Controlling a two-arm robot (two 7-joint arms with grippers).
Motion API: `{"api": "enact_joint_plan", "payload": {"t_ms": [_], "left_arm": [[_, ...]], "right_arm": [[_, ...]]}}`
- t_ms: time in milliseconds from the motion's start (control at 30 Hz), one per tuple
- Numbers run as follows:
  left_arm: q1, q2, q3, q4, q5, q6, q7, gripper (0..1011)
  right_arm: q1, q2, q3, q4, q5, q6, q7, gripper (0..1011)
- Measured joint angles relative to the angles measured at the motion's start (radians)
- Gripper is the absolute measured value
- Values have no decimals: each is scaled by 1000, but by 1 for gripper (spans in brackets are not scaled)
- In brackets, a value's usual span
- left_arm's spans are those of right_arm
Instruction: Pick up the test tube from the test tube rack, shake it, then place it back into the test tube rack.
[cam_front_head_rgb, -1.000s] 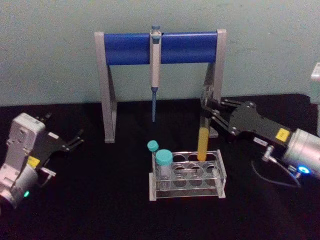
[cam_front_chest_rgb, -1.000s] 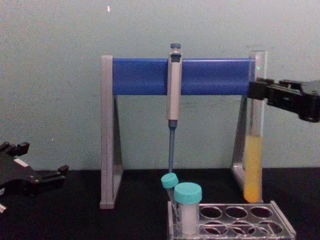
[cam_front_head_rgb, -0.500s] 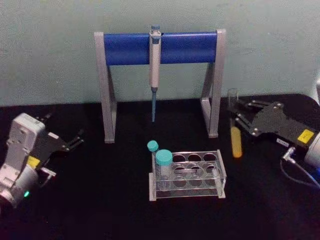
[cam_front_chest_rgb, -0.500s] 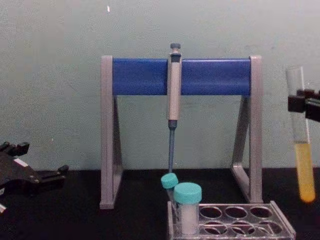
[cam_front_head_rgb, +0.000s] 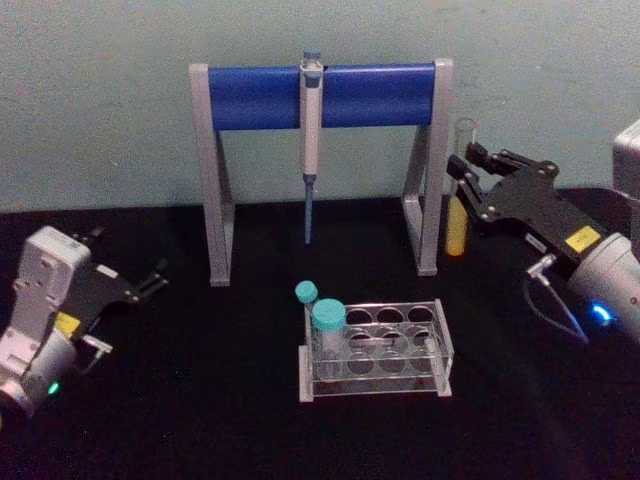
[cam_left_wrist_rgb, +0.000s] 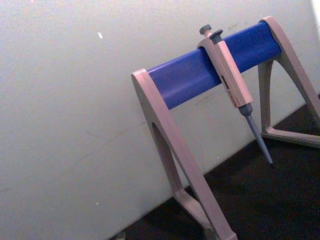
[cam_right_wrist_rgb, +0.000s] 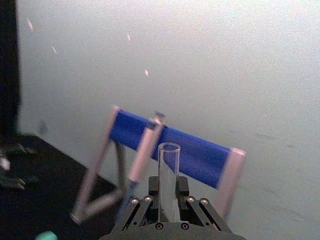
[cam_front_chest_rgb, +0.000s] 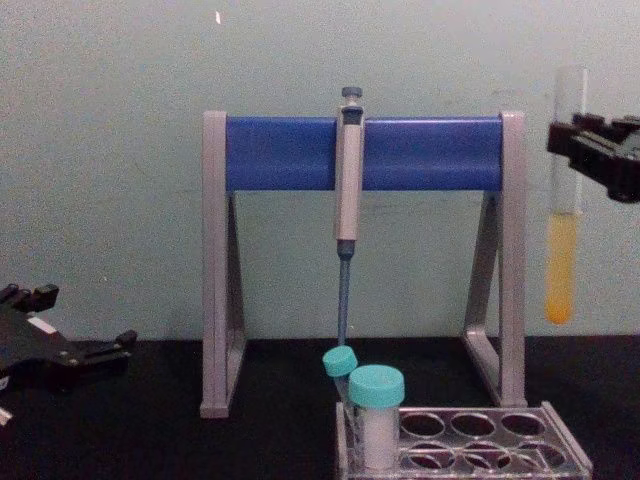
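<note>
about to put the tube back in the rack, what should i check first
1. Grip: right gripper shut on the test tube, on its upper part: ok.
2. Tube upright, yellow liquid low: ok.
3. Tube clear of the pipette stand: ok.
4. Free holes in the test tube rack, beside the teal-capped tubes: ok.
5. Tube above a hole: not ok, it hangs high beside the stand's right leg.
6. Left gripper parked far left: ok.

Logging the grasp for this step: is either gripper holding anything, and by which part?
The right gripper is shut on the test tube, gripping its clear upper part, above the yellow liquid. The left gripper, parked open, holds nothing.
</note>
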Motion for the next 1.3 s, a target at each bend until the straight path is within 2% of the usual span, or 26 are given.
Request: {"api": "enact_joint_plan", "payload": {"t_ms": [67, 100, 167, 200, 267, 300, 433, 500, 633, 800, 833, 933, 967, 1033, 1067, 1133, 1167, 1300], "left_arm": [[0, 0, 0, 0, 0, 0, 0, 1001], [0, 0, 0, 0, 0, 0, 0, 1001], [0, 0, 0, 0, 0, 0, 0, 1001], [0, 0, 0, 0, 0, 0, 0, 1001], [0, 0, 0, 0, 0, 0, 0, 1001], [0, 0, 0, 0, 0, 0, 0, 1001], [0, 0, 0, 0, 0, 0, 0, 1001], [0, 0, 0, 0, 0, 0, 0, 1001], [0, 0, 0, 0, 0, 0, 0, 1001], [0, 0, 0, 0, 0, 0, 0, 1001], [0, 0, 0, 0, 0, 0, 0, 1001], [0, 0, 0, 0, 0, 0, 0, 1001], [0, 0, 0, 0, 0, 0, 0, 1001], [0, 0, 0, 0, 0, 0, 0, 1001], [0, 0, 0, 0, 0, 0, 0, 1001], [0, 0, 0, 0, 0, 0, 0, 1001], [0, 0, 0, 0, 0, 0, 0, 1001], [0, 0, 0, 0, 0, 0, 0, 1001]], "right_arm": [[5, -15, 3, 13, 30, -10, 27, 220], [10, -29, 6, 27, 61, -16, 58, 221], [15, -39, 7, 39, 94, -17, 92, 221], [21, -46, 8, 50, 128, -15, 127, 220], [25, -48, 8, 59, 162, -10, 161, 220], [29, -46, 8, 65, 193, -2, 190, 220], [32, -33, 4, 67, 242, 17, 235, 220], [30, -6, -2, 57, 281, 45, 272, 220], [19, 45, -8, 34, 310, 91, 306, 221], [-7, 118, -1, -8, 311, 131, 302, 220], [-16, 139, 6, -22, 309, 140, 289, 221], [-27, 163, 14, -37, 299, 145, 263, 221], [-33, 174, 19, -47, 283, 144, 238, 221], [-38, 181, 20, -56, 260, 140, 207, 220], [-40, 182, 20, -62, 227, 136, 169, 220], [-42, 178, 19, -66, 196, 133, 136, 221], [-42, 169, 17, -68, 161, 129, 103, 221], [-32, 128, 4, -62, 73, 115, 19, 220]]}}
